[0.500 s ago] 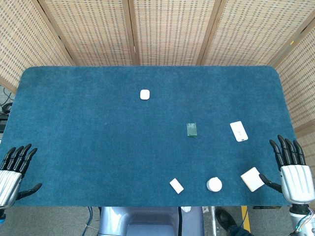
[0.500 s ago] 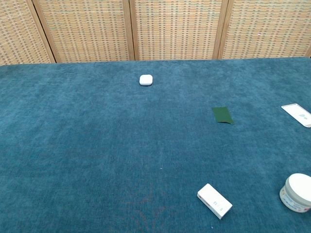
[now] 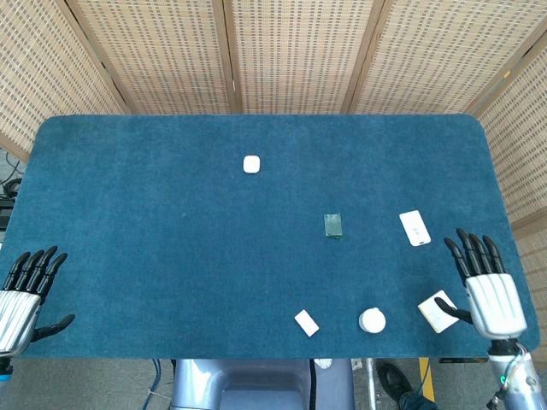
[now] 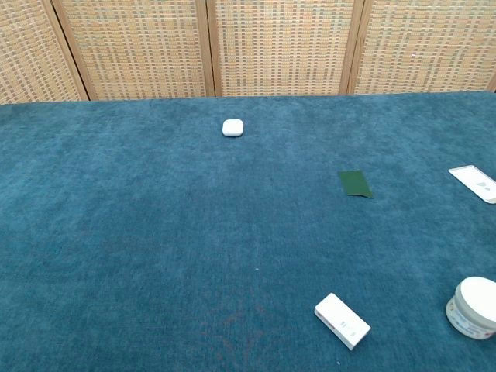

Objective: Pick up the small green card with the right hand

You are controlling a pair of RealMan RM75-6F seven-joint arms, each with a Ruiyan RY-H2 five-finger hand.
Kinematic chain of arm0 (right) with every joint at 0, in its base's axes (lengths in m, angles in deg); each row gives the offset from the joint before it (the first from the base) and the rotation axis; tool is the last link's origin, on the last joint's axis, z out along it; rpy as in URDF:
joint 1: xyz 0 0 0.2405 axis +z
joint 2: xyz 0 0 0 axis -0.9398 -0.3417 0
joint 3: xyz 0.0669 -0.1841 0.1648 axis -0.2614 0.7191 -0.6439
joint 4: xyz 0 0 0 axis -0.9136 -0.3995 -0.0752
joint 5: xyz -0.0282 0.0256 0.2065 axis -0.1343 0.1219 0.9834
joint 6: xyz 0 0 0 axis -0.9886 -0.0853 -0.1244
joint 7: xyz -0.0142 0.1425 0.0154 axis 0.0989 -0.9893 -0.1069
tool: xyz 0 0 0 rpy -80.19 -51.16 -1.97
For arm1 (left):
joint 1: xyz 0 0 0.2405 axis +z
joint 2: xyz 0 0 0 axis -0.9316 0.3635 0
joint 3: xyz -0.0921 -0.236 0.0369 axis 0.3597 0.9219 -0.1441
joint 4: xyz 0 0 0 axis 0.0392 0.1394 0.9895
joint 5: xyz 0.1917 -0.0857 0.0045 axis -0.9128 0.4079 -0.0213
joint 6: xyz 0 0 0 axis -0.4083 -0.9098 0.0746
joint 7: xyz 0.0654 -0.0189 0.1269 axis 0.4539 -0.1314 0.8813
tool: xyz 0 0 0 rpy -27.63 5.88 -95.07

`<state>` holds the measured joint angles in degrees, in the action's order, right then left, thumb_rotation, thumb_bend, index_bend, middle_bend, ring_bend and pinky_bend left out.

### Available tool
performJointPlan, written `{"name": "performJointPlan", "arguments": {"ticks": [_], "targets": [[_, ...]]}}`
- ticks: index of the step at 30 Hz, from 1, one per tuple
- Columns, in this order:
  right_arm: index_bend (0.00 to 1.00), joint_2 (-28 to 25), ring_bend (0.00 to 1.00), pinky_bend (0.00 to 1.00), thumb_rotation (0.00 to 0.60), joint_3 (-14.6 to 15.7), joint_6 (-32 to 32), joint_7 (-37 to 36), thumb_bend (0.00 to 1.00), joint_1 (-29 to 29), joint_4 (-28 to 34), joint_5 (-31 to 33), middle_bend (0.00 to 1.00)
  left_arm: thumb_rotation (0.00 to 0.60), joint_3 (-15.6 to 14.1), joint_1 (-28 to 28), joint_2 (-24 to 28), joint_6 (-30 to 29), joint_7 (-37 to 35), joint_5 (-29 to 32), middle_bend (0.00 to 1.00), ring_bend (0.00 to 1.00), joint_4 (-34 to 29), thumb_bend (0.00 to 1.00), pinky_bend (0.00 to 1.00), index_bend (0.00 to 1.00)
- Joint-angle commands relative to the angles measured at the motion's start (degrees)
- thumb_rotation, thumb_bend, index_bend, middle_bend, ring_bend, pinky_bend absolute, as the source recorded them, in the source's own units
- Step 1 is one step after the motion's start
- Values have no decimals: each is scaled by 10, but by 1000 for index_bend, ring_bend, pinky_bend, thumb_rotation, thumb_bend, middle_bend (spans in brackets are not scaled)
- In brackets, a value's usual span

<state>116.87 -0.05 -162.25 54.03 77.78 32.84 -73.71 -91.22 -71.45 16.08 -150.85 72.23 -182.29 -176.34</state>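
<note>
The small green card (image 3: pixel 333 225) lies flat on the blue table cloth, right of centre; in the chest view the green card (image 4: pixel 355 184) sits at mid-right. My right hand (image 3: pixel 490 289) hovers at the table's front right corner, fingers spread and holding nothing, well to the right of the card and nearer me. My left hand (image 3: pixel 21 295) hovers at the front left corner, fingers apart and empty. Neither hand shows in the chest view.
A white earbud case (image 3: pixel 251 164) lies at the back centre. A white card (image 3: pixel 414 227) is right of the green card. Near the front edge are a small white box (image 3: pixel 306 322), a round white tin (image 3: pixel 372 320) and a white square block (image 3: pixel 437 310) beside my right hand.
My right hand has shifted left and slightly farther onto the table, now overlapping the white square block's edge. The left hand has barely moved.
</note>
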Motion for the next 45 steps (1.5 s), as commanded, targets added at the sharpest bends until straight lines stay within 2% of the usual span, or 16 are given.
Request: {"name": "performJointPlan", "arguments": {"ticks": [1,6,9,13,17,19,24,31,45], "targets": [[125,8,0,0,600,-31,69,18,0,58,-17,18,0,600,2,-1,0,1,-1,2,0,0,-1,0,0,0],[190,24,0,0,600,-63,160,26,0,128,-38,54,0,600,5,-1,1,-1,-2,7,0,0,-5,0,0,0],[230,52,0,0,600,-82,222,41,0,179,-71,80,0,600,7,-2,0,2,0,12,0,0,-8,0,0,0],[266,103,0,0,600,-88,285,59,51,233,-127,100,0,600,11,-6,1,11,1,21,0,0,-10,0,0,0],[272,176,0,0,600,-88,343,94,53,286,-213,131,0,600,17,-9,4,18,-1,35,0,0,-16,0,0,0],[274,196,0,0,600,-88,352,102,55,298,-234,139,0,600,18,-10,5,20,-1,37,0,0,-17,0,0,0],[289,247,0,0,600,-90,370,121,205,326,-282,162,0,600,21,-14,7,31,1,49,0,0,-20,0,0,0],[303,309,0,0,600,-83,381,141,244,358,-338,176,0,600,25,-19,10,43,-1,62,0,0,-25,0,0,0],[311,345,0,0,600,-69,387,145,256,375,-385,191,0,600,26,-20,15,46,-8,69,0,0,-28,0,0,0]]}}
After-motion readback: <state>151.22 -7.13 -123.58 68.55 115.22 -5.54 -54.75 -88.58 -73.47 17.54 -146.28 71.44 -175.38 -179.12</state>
